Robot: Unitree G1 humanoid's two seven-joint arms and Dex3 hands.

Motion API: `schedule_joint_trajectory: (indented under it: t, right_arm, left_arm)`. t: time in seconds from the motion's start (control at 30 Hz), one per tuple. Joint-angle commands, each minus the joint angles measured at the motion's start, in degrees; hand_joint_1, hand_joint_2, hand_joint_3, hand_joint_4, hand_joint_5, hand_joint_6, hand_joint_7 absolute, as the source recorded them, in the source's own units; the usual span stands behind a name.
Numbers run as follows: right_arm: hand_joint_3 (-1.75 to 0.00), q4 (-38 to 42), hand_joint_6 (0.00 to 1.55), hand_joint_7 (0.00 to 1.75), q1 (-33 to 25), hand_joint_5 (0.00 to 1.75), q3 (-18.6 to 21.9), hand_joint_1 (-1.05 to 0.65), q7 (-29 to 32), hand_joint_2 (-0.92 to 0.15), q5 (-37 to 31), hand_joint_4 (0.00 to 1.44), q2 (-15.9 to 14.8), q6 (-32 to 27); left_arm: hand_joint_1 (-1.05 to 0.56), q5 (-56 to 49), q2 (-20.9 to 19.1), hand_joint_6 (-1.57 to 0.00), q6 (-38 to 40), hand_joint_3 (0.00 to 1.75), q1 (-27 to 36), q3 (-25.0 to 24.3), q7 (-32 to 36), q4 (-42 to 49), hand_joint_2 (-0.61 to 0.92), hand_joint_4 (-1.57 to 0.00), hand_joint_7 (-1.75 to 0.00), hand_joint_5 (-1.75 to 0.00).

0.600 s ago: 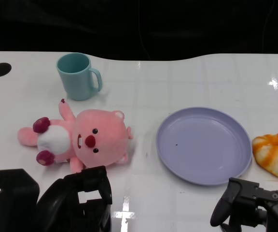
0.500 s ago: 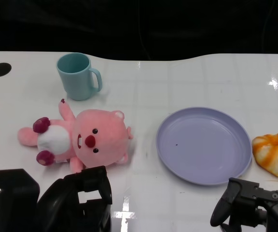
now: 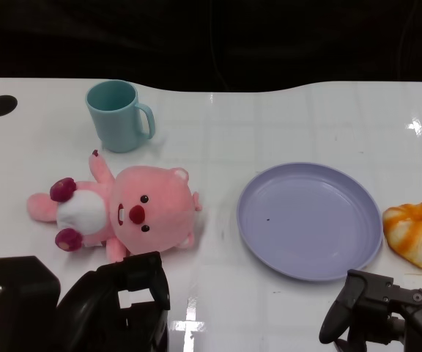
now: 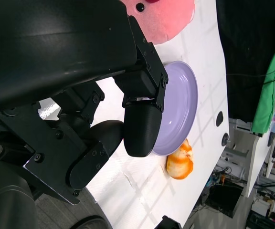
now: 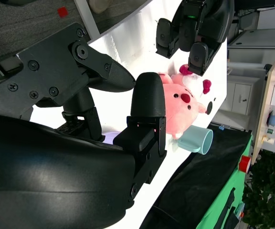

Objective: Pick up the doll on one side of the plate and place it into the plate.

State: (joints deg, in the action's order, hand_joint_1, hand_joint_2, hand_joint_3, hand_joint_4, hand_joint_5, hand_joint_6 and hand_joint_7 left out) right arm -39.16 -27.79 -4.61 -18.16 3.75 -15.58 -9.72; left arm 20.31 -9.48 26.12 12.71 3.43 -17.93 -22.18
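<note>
Left hand (image 3: 116,304) low nr pink doll (image 3: 123,209), fingers closed, empty, right hand (image 3: 379,315) below plate (image 3: 310,220), fingers closed, empty

White glossy table (image 3: 284,117) w/ faint grid lines, black backdrop (image 3: 211,37) behind, grey carpet (image 5: 27,24) below.

Left hand (image 3: 101,304): matte black throughout, a rounded glossy shell at the back and blocky, angular finger segments with square cut-outs; a small round fastener shows on the flat side housing. Right hand (image 3: 387,315): same black finish, with smooth rounded fingertip pads (image 5: 148,98) on squared bases. Both wrist views show flat black linkage plates studded with round screw heads, and the plastic surfaces catch faint grey reflections.
</note>
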Motion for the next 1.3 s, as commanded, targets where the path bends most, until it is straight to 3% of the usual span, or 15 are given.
schedule_joint_trajectory:
  t: [0.03,0.57,0.87,1.0,1.13,1.3]
  right_arm:
    - [-1.09,-0.72,0.59,1.42,0.07,1.73,0.49,-0.19,-0.05,-0.55,0.1,0.64,-0.68,-0.16]
    - [-1.07,-0.31,0.59,1.41,0.07,1.73,0.41,-0.18,-0.08,-0.55,0.16,0.64,-0.57,0.25]
    - [-1.09,-0.46,0.58,1.42,0.39,1.74,0.23,-0.19,0.05,-0.54,0.22,0.64,-0.46,-0.52]
    - [-1.1,-0.32,0.58,1.43,0.64,1.74,0.22,-0.2,-0.01,-0.54,0.31,0.64,-0.44,-0.42]
    - [-1.1,-0.18,0.58,1.43,0.78,1.74,0.17,-0.2,-0.08,-0.53,0.23,0.64,-0.52,-0.27]
    - [-1.1,0.0,0.58,1.43,1.09,1.73,-0.07,-0.2,0.05,-0.53,-0.02,0.65,-0.41,-0.15]
  left_arm:
    - [-0.16,-0.36,-0.65,-0.81,-0.4,1.48,-0.37,-0.48,-0.16,0.28,0.35,-0.95,-1.7,-1.75]
    - [-0.16,0.17,-0.41,-0.82,-1.12,1.47,-0.58,-1.1,-0.4,0.99,0.35,-0.93,-1.66,-1.75]
    - [-0.21,1.42,0.17,-0.8,-0.85,1.31,-1.18,-2.75,0.0,-0.82,0.4,-0.8,-1.11,-1.5]
    - [-0.3,0.79,-0.32,-0.72,-2.65,1.05,-1.52,-2.86,-0.74,-1.62,0.49,-0.68,-0.91,-1.39]
    - [-0.33,0.34,-2.0,-0.6,-3.73,0.55,-2.61,-3.51,-1.64,-2.56,0.76,-0.52,-0.66,-1.2]
    - [-0.43,-5.08,-5.96,-0.5,-10.93,0.2,-4.34,-3.14,-3.67,-1.46,0.91,-0.38,-0.46,-1.05]
